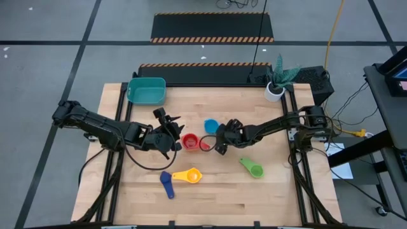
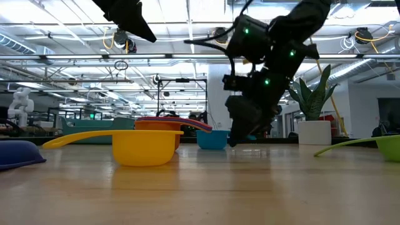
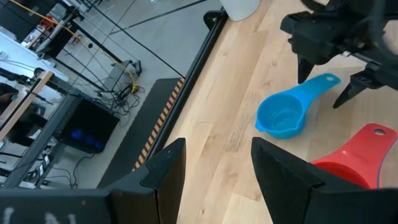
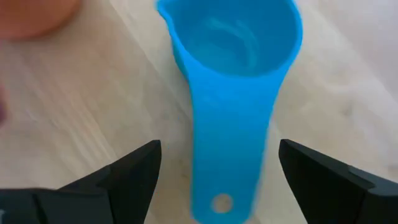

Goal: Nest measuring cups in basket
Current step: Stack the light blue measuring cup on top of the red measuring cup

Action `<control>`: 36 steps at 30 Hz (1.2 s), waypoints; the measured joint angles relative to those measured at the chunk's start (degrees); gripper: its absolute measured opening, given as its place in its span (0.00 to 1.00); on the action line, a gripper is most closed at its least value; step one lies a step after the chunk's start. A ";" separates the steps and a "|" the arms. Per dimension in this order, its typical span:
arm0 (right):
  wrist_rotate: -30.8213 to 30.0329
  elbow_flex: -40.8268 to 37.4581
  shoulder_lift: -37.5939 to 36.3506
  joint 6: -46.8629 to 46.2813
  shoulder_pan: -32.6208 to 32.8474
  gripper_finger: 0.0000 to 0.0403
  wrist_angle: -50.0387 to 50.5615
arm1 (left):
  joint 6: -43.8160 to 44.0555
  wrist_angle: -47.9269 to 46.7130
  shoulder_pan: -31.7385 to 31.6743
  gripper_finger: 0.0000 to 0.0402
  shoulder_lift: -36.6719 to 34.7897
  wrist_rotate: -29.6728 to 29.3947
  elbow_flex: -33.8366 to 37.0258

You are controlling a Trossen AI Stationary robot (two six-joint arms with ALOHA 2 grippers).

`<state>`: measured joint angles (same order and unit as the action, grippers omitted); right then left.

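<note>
Wooden worktop (image 1: 210, 197), right gripper (image 4: 214, 171) positioned with jaws open astride light blue measuring cup (image 4: 233, 93) handle, left gripper (image 3: 214, 168) jaws open beside red measuring cup (image 3: 357, 158), nothing gripped.

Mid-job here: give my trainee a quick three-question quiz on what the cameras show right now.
1. True or false: the teal basket already holds a measuring cup.
2. Which cup lies between the right gripper's open fingers? A) yellow cup B) light blue cup C) green cup
3. Fill in: the left gripper sits beside the ___ cup.

Key:
1. False; no cup shows inside the basket.
2. B; the light blue cup's handle runs between those fingers, which are apart from it.
3. Red; the red cup lies next to it.
</note>
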<state>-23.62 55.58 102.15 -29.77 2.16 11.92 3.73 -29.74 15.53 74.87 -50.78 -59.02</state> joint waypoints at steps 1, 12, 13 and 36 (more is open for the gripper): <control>1.23 -0.78 0.00 0.22 -0.35 0.78 -1.60 | -0.02 0.02 0.00 0.46 -0.02 -0.02 0.00; 2.97 -1.91 0.00 4.11 -1.39 0.72 -5.50 | -0.20 0.00 0.00 0.46 -0.01 -0.02 0.00; 3.10 -1.91 0.00 4.34 -1.39 0.70 -5.51 | -0.20 0.00 0.00 0.46 0.00 -0.02 0.00; 4.68 -1.91 -0.51 8.01 -1.43 0.32 -5.31 | -0.28 -0.04 0.00 0.46 -0.01 -0.02 0.00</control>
<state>-18.94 53.67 101.64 -21.76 0.73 6.61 3.44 -29.78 15.53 74.86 -50.81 -59.02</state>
